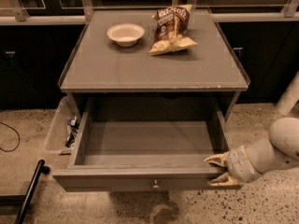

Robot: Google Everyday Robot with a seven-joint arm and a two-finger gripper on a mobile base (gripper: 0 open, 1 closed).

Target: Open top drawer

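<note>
Below the front edge of the grey tabletop, the wide grey top drawer stood pulled out. Near the front right corner, my cream two-finger gripper was spread open astride its front.

This looks like a lab test space set up as a pantry corner. It has a speckled terrazzo floor, dark cabinets along the far wall and a loose black cable on the floor at left. A grey flat-topped cabinet bears a white paper bowl and a brown snack bag. The robot's cream two-finger gripper, fingers apart, sits at near right.
</note>
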